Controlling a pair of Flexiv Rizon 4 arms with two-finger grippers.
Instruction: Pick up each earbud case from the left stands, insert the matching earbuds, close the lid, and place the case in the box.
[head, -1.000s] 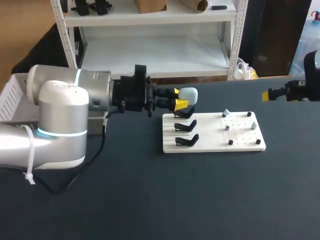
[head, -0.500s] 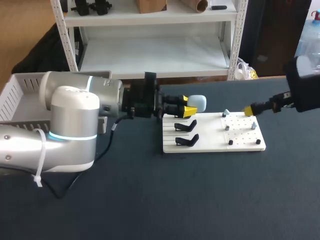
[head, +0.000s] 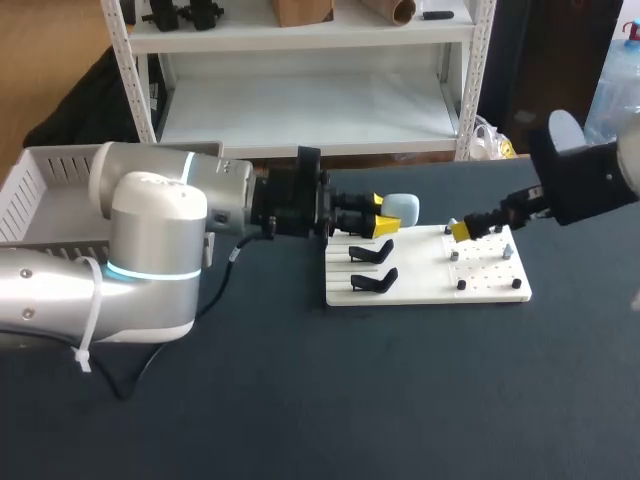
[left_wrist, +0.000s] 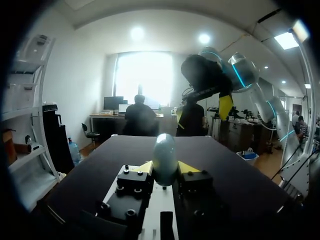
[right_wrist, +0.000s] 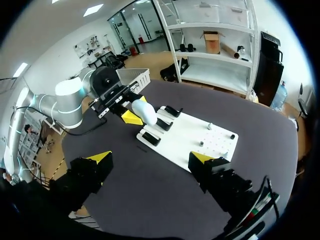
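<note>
Now, in the head view, your left tool (head: 383, 213) clamps the pale blue earbud case (head: 402, 208) just above the stands (head: 372, 268) on the white board (head: 425, 292). Your right tool (head: 462, 230) hovers over the board's other end.

In the left wrist view, the earbud case (left_wrist: 164, 159) sits pinched between both yellow tips.

In the right wrist view, your right tool (right_wrist: 151, 157) gapes wide and empty above the desk (right_wrist: 125, 200).
</note>
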